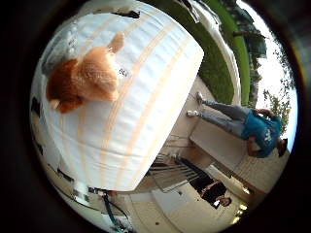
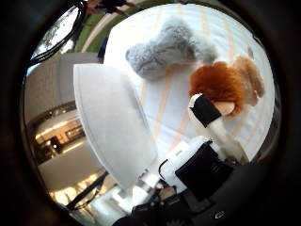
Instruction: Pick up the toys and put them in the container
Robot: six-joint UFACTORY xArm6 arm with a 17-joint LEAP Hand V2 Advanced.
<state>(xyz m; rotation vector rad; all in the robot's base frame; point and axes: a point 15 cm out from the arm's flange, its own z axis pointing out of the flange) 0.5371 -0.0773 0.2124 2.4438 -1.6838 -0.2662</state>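
A lion plush toy [image 1: 85, 80] with a brown mane and tan body lies on a white tablecloth with orange stripes [image 1: 146, 107]. A grey plush toy [image 2: 164, 52] lies on the cloth close beside the lion. A white container [image 2: 113, 136] stands on the table near the grey toy, with its pale wall close to my palm. My right hand [image 2: 207, 155] hovers above the cloth. One fairly straight finger [image 2: 207, 115] with a black tip points toward the lion's mane and looks just short of it. The hand holds nothing.
The table's edge [image 1: 160, 160] drops off to a paved yard. A metal railing [image 1: 172, 172] stands below that edge, and a green lawn [image 1: 218, 68] lies beyond the table.
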